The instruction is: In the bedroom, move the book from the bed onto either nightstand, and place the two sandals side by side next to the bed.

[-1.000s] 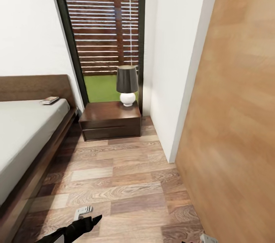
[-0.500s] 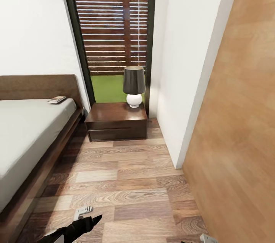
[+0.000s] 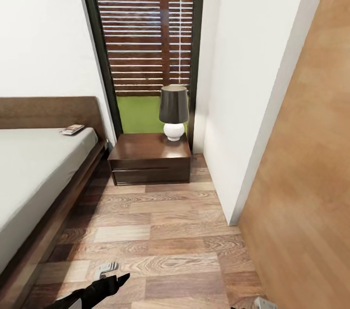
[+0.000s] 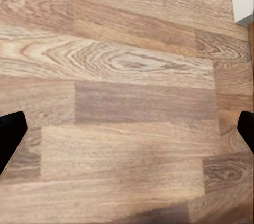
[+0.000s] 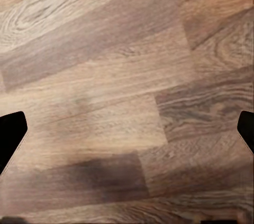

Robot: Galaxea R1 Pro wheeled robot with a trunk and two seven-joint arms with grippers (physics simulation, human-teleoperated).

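Both sets of jaws stood wide and held nothing: in each wrist view the black fingertips sat at opposite edges of the picture with only bare brown wood-plank floor (image 4: 127,92) between them. In the head view the left gripper (image 3: 109,275) hung low over those planks, and a sliver of the right gripper (image 3: 262,303) showed at the lower edge.

Outward from there, the wide low bed of dark brown wood with its pale grey-white mattress (image 3: 29,178) ran along the robot's left. The small thin paperback book (image 3: 72,129) lay on the mattress close to the headboard, at the corner nearest the window. Just beside the bed stood the low boxy dark reddish-brown nightstand (image 3: 148,156), its glossy top carrying a lamp with a dark shade and white round base (image 3: 173,112) toward the far right corner. Behind it rose the tall dark-framed window (image 3: 146,42).

Over the last second the whole head view had shifted, so the camera had turned or rolled; the furniture itself had not moved. That probably meant the robot was lining up its approach to the book, which was not yet within reach.
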